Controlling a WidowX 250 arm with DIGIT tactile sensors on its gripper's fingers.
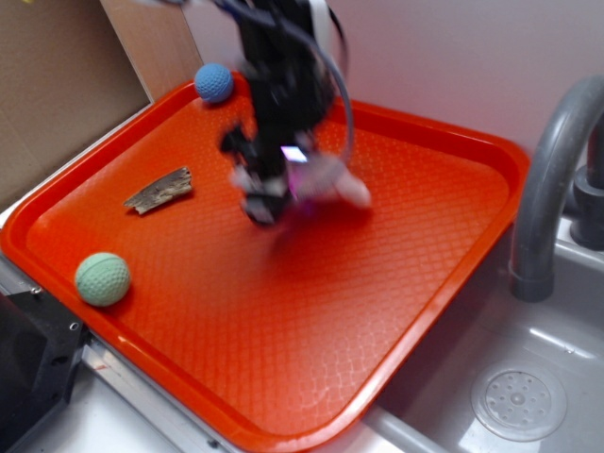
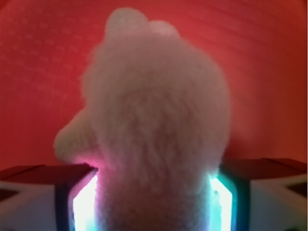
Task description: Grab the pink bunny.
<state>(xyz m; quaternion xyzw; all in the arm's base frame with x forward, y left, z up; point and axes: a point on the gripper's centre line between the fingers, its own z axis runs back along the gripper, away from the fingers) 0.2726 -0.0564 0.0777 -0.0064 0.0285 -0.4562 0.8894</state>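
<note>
pink bunny | between pincer fingers | touching both

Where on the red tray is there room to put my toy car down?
The biggest bare patch of the tray is the near half, right of the green ball. The right side toward the faucet is bare too. It's crowded near the far edge: the end effector with the pink bunny, the blue ball and the wood piece.
</note>
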